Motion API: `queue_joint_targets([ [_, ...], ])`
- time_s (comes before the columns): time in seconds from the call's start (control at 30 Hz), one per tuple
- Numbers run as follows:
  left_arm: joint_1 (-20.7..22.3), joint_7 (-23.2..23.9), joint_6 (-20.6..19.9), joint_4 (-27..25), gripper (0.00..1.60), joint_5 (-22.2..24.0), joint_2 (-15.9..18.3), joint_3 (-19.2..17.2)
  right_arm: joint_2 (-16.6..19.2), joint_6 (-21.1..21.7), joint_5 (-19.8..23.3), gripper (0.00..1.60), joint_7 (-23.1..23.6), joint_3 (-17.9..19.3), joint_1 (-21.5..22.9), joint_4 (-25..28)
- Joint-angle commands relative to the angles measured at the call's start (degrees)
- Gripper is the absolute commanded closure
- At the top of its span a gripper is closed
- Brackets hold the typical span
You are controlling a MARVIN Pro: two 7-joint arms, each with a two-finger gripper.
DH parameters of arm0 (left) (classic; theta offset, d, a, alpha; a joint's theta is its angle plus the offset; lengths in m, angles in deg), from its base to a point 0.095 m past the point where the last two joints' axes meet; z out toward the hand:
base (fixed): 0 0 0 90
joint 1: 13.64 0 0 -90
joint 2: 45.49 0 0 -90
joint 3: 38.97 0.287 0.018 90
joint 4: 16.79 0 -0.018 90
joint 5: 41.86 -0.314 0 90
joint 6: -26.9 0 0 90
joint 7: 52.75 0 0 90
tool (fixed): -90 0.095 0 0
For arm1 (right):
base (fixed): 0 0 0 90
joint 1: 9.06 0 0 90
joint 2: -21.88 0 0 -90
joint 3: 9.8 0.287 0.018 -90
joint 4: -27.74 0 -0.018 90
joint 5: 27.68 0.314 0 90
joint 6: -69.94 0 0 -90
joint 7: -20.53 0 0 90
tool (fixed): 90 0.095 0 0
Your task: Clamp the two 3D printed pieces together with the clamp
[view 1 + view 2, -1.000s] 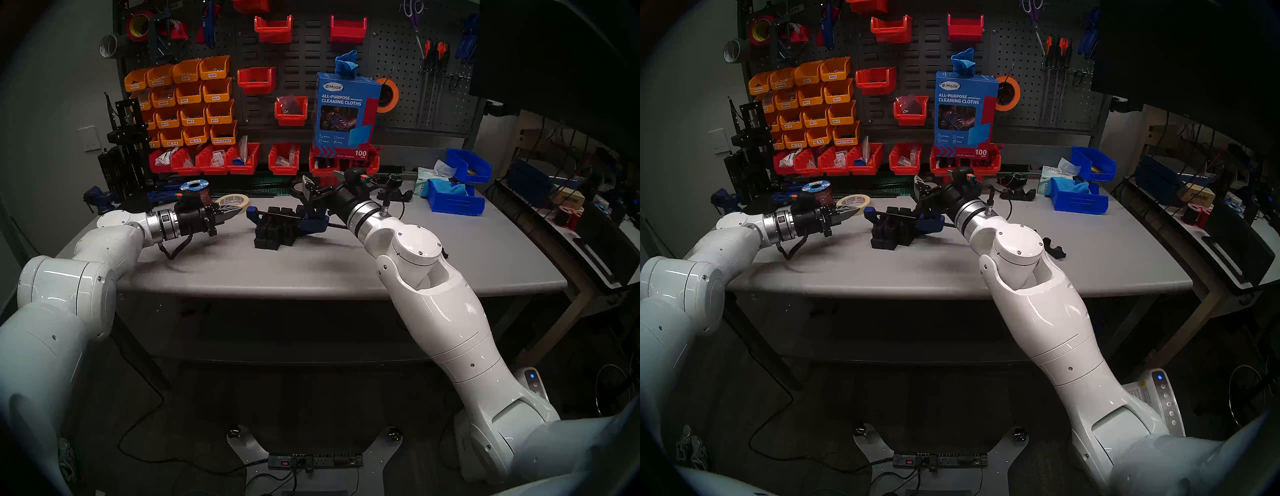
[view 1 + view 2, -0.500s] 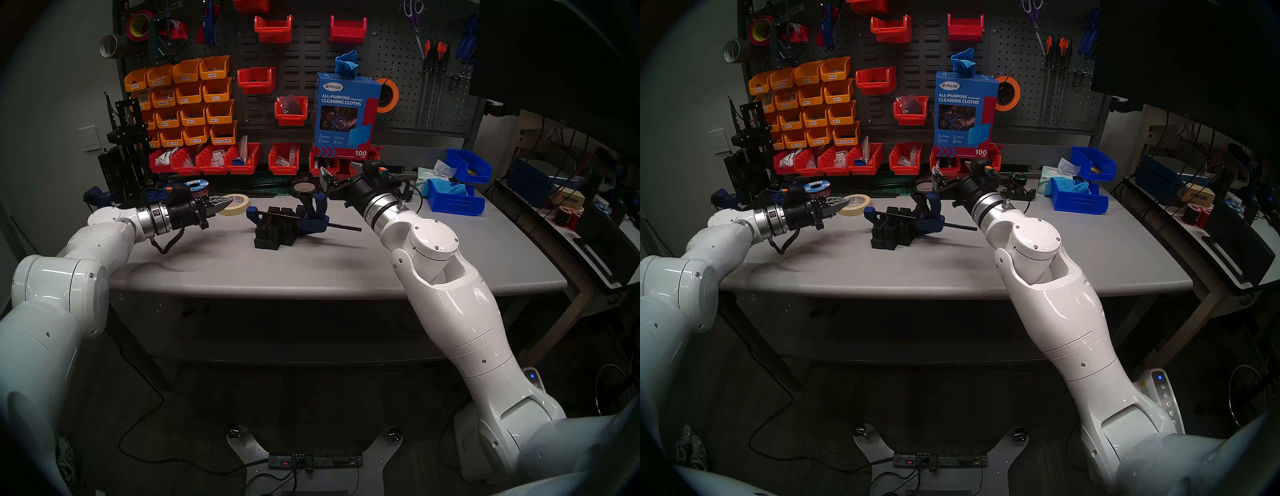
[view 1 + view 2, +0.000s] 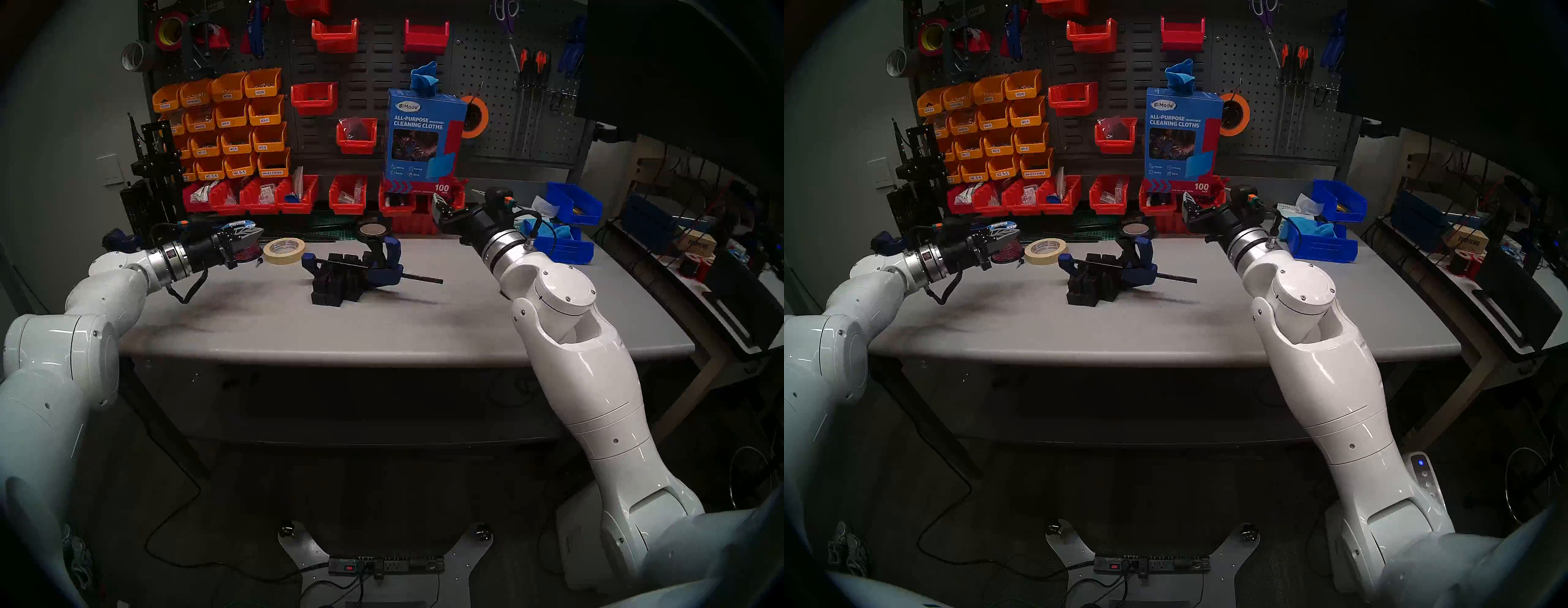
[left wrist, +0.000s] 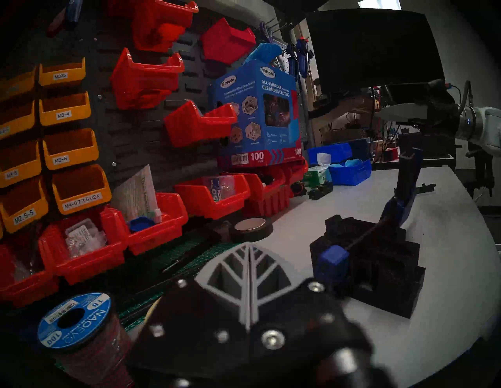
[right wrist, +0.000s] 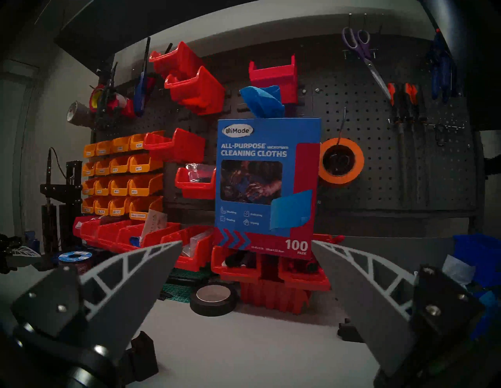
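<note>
**Clamp sitting on the two black pieces, both grippers clear of it**

The two 3D printed pieces (image 3: pixel 337 283) are standing side by side near the middle of the grey table (image 3: pixel 382 331), their upright posts pointing up; the clamp (image 3: pixel 373 267) is lying across them, its thin black bar running over the tops of the posts, one blue jaw pressing at the left end and the blue-and-black trigger handle rising at the right end, with the bare bar sticking out to the right. Whether the jaws are squeezing the pieces tight is not clear from these views.

The left gripper (image 3: pixel 250 233) is hovering over the table's left rear, well apart from the clamp; its fingers are lying flat against each other with nothing between them — the left wrist view shows the two ribbed fingers (image 4: pixel 235 273) meeting along one seam. A wire spool with a blue label (image 4: pixel 74 319) is sitting just beside it, and a roll of cream masking tape (image 3: pixel 284 250) is lying between that gripper and the pieces.

The right gripper (image 5: pixel 246 273) is hanging above the table's right rear, near the blue bins (image 3: pixel 555 244); its fingers are spread wide apart and holding nothing. Ahead of it a roll of black tape (image 5: pixel 214 298) is resting on the table, and a blue box of cleaning cloths (image 5: pixel 267 187) is standing against the pegboard (image 5: pixel 393 173).
</note>
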Motion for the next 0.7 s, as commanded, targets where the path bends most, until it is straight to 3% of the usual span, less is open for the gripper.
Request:
queue_joint_targets([
  [0.0,2.48,-0.27,0.36,-1.01,1.60,1.63,1.75,-1.85,1.40,-0.66,0.70,0.00,-0.42,3.17,-0.53,3.35],
  [0.67,2.08,-0.21,0.93,-1.03,1.60,1.31,1.17,-3.12,1.65,-0.44,0.46,0.00,-2.25,2.60,-2.02,4.69],
])
